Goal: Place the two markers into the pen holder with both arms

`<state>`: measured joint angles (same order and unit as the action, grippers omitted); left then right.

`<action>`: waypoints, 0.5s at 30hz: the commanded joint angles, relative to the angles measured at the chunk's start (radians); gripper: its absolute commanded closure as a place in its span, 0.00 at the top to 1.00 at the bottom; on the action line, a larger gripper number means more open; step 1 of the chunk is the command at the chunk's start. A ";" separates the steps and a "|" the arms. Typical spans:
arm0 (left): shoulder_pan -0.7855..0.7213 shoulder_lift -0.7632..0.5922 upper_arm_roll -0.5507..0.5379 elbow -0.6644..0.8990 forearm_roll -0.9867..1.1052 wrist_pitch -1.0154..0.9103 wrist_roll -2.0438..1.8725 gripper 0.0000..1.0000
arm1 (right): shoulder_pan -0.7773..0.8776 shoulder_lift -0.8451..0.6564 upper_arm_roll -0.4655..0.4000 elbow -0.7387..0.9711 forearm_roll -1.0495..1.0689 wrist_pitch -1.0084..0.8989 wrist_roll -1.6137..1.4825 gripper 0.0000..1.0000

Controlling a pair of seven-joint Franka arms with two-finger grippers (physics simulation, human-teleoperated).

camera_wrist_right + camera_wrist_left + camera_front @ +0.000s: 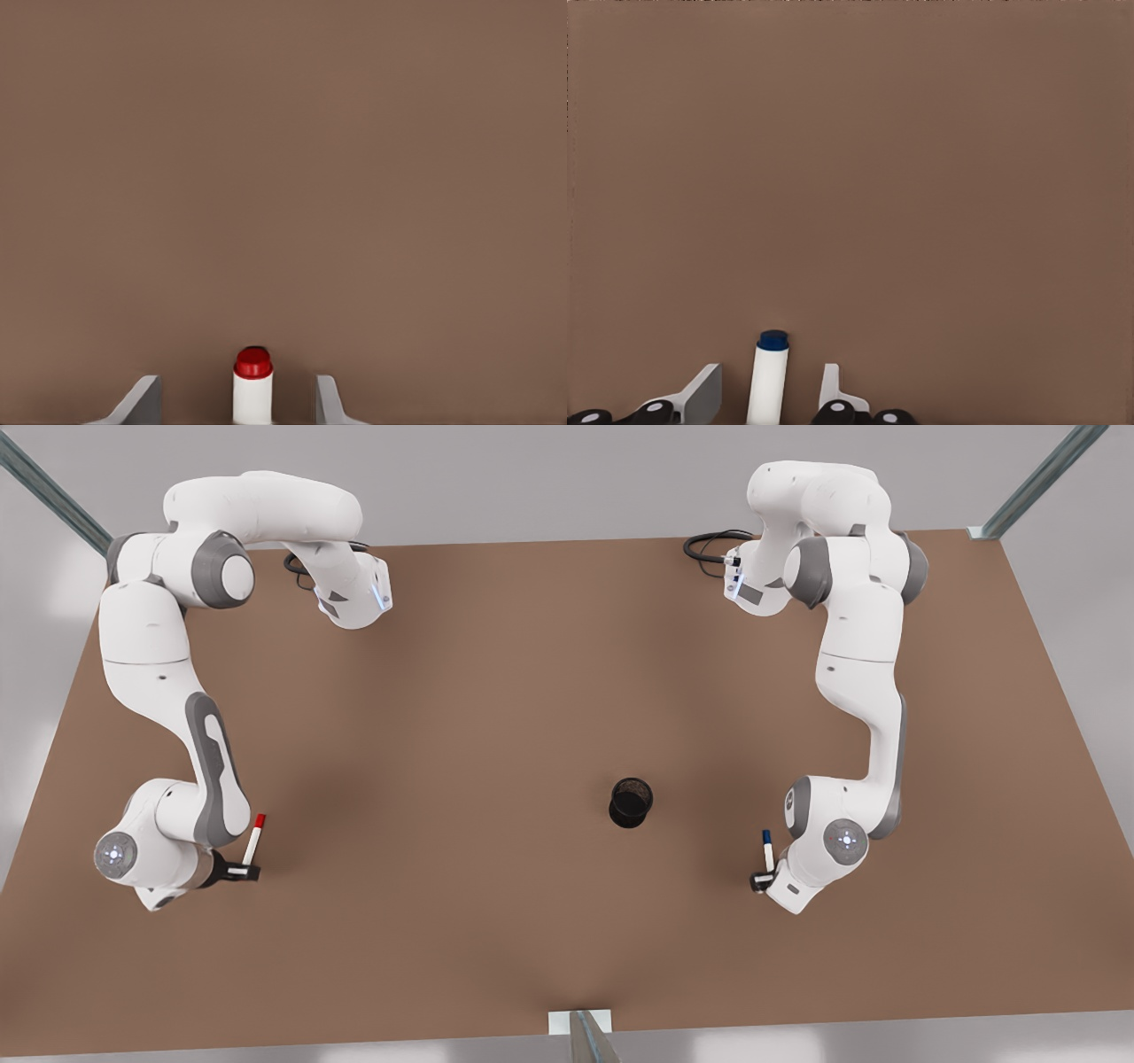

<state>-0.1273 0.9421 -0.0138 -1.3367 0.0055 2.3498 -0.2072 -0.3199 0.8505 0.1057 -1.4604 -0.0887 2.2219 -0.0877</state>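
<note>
The blue marker (769, 379) is straddled by the left gripper (769, 394) (fingers apart), nearer the pen holder (631, 802) than the right gripper (239, 398), likewise spread around the red marker (252, 388).

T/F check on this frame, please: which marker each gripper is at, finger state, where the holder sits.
1. The left gripper straddles the white-barrelled blue-capped marker. True.
2. The right gripper is clamped on the white-barrelled red-capped marker. False: its fingers stand apart from the barrel, open.
3. The small black mesh pen holder already contains a marker. False: both markers lie on the brown table.
4. The holder stands nearer the blue-capped marker. True.
5. The left gripper is shut. False: gaps show on both sides of the barrel.
</note>
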 commanded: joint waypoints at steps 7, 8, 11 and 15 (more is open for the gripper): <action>0.000 0.001 0.000 0.001 0.002 0.008 -0.049 0.49 | -0.013 -0.013 0.003 -0.032 -0.008 0.019 -0.096 0.62; 0.000 0.001 0.000 0.001 0.002 0.008 -0.049 0.47 | -0.013 -0.013 0.003 -0.032 -0.008 0.018 -0.096 0.60; 0.000 0.001 0.000 0.001 0.001 0.008 -0.052 0.37 | -0.013 -0.016 0.006 -0.034 -0.008 0.015 -0.096 0.52; 0.000 0.001 0.000 0.001 0.001 0.008 -0.052 0.28 | -0.013 -0.014 0.006 -0.034 -0.008 0.016 -0.098 0.43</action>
<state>-0.1273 0.9447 -0.0137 -1.3372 0.0094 2.3575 -0.2383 -0.3329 0.8368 0.1119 -1.4945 -0.0966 2.2374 -0.1397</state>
